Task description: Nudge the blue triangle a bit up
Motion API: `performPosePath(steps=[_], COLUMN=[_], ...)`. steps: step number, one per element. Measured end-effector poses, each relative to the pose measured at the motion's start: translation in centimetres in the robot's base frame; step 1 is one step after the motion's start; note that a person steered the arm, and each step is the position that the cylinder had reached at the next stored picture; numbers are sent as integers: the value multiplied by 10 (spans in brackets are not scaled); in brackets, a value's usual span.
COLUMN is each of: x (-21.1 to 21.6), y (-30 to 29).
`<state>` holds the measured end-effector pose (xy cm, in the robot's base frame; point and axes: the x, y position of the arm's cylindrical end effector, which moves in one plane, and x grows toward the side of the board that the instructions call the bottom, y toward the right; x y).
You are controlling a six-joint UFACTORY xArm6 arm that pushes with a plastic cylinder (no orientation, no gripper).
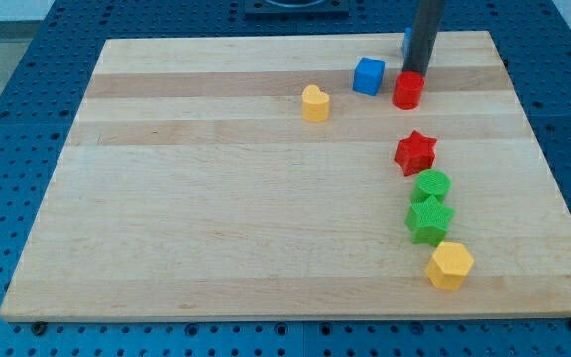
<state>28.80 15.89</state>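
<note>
The blue triangle (406, 42) is near the board's top edge, mostly hidden behind my dark rod; only a sliver shows on the rod's left side. My tip (414, 72) is just below the blue triangle and right above the red cylinder (407, 90), close to or touching it. The blue cube (368, 75) lies to the left of my tip.
A yellow heart-like block (315, 102) lies left of the blue cube. A red star (414, 152), a green cylinder (431, 184), a green star (429, 218) and a yellow hexagon (450, 265) run down the right side of the wooden board (216, 198).
</note>
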Motion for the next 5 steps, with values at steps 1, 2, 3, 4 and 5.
performPosePath(steps=[1, 2, 3, 4, 5], x=[-3, -6, -6, -13, -29], y=[-40, -86, -89, -45, 23])
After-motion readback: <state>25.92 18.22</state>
